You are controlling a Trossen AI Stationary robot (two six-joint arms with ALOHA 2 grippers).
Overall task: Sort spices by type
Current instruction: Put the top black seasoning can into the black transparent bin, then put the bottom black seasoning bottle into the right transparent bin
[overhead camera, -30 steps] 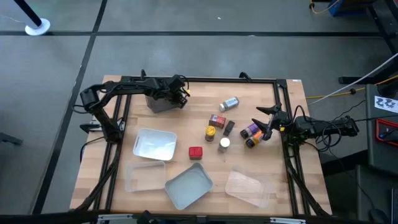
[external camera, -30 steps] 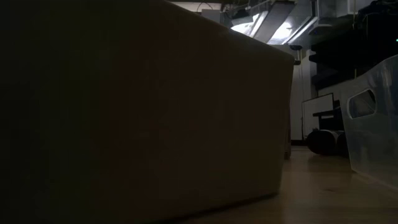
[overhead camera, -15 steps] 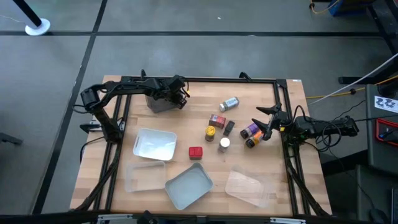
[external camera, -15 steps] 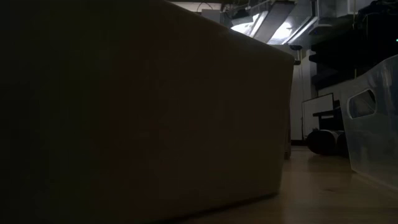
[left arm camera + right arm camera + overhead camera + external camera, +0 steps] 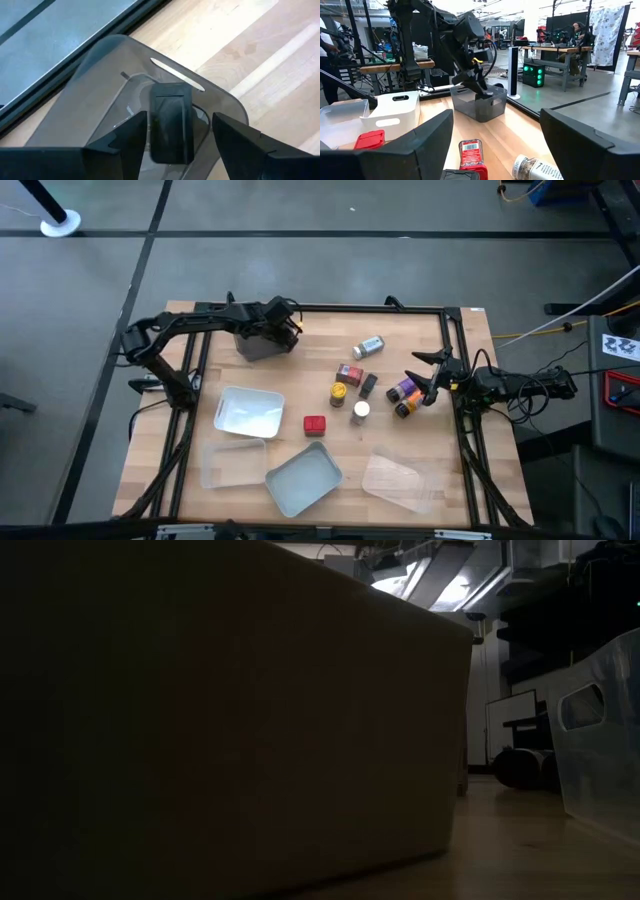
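My left gripper [image 5: 284, 329] hangs open over the grey tray [image 5: 257, 348] at the table's far left. In the left wrist view its fingers stand on either side of a black box [image 5: 171, 123] without touching it. The box lies inside the tray, near the end wall with the handle slot [image 5: 176, 81]. More spices sit mid-table: a silver jar [image 5: 368, 346], a red box [image 5: 349, 372], a yellow-lidded jar [image 5: 339, 393], a black box [image 5: 369, 384], a white-lidded jar [image 5: 361, 411] and a red box [image 5: 315, 424]. My right gripper [image 5: 428, 385] waits open at the right edge beside two dark jars [image 5: 403, 396].
A white tray [image 5: 247, 411], a clear tray [image 5: 231, 464], a grey-blue tray [image 5: 302, 479] and another clear tray [image 5: 402, 481] lie along the near half. In the low view a dark tray wall [image 5: 200, 720] fills most of the picture, with a clear tray [image 5: 600, 760] at its right.
My left gripper has risen a little above the grey tray. My right arm has kept still.
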